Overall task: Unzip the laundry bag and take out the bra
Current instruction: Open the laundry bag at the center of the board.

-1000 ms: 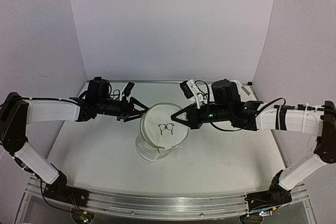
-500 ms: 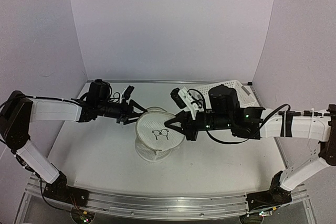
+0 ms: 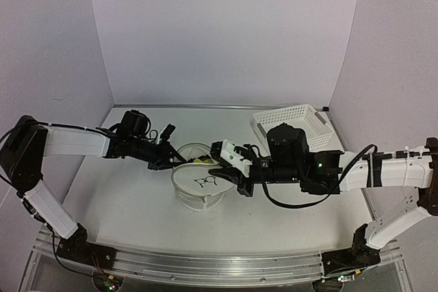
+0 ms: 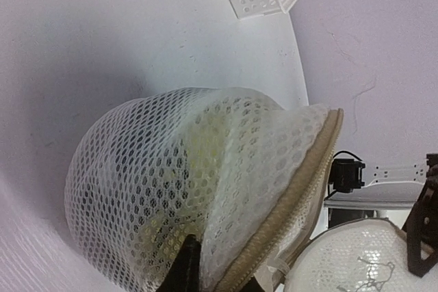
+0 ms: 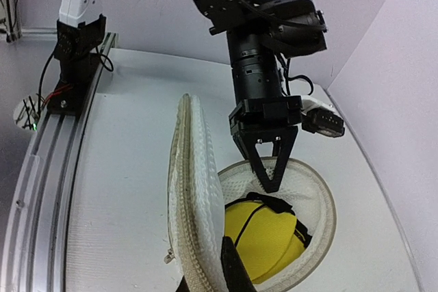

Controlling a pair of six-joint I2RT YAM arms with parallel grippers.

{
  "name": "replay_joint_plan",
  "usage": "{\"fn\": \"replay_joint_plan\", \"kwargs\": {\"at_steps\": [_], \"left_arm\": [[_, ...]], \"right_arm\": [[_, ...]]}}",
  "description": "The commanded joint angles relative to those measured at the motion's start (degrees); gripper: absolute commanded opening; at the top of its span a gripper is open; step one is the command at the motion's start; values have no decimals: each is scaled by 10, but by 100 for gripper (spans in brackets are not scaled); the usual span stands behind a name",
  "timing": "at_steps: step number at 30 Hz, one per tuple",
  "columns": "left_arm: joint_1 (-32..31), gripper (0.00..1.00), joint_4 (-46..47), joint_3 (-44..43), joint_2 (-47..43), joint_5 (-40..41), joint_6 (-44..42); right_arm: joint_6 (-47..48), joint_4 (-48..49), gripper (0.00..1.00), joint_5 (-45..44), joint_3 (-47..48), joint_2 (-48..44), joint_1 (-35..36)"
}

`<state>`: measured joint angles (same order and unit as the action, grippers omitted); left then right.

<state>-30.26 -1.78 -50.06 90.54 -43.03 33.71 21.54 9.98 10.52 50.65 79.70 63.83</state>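
Left tool: fingers drawn to a point, pinched on the mesh rim of the laundry bag on the side away from the right tool. The wrist view shows mesh bulging up just ahead of its fingers, edged by a beige zip tape.

Right tool: closed on the edge of the bag's round flap, which is held up off the body. The flap runs from its fingertips toward the left tool, and the gap between flap and rim is open on the far side.

Inside the opening, between the two tools and just below the left tool's tips: the bra, yellow with a black strap across it, sitting in the bag.

Markings: one black glasses-like pictogram on the flap's outer face. No letters legible.

The bag stands mid-desk, its body directly under both sets of tips.

Room: bare desk on the near side of both tools and off behind the left tool's arm. A white perforated basket sits behind the right tool's wrist, by the far corner, well apart from the bag. Walls close the desk on the far side and both flanks. A metal rail runs along the near edge.
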Motion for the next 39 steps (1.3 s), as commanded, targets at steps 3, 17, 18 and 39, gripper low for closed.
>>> {"fn": "replay_joint_plan", "kwargs": {"at_steps": [3, 17, 18, 39], "left_arm": [[3, 0, -41, -42, -14, 29, -29], [30, 0, -55, -83, 14, 55, -29], [32, 0, -56, -88, 17, 55, -32], [65, 0, -70, -130, 40, 58, -52]], "right_arm": [[163, 51, 0, -67, -25, -21, 43], [359, 181, 0, -250, -98, 64, 156], [363, 192, 0, -258, -99, 74, 158], [333, 407, 31, -335, -147, 239, 161]]}}
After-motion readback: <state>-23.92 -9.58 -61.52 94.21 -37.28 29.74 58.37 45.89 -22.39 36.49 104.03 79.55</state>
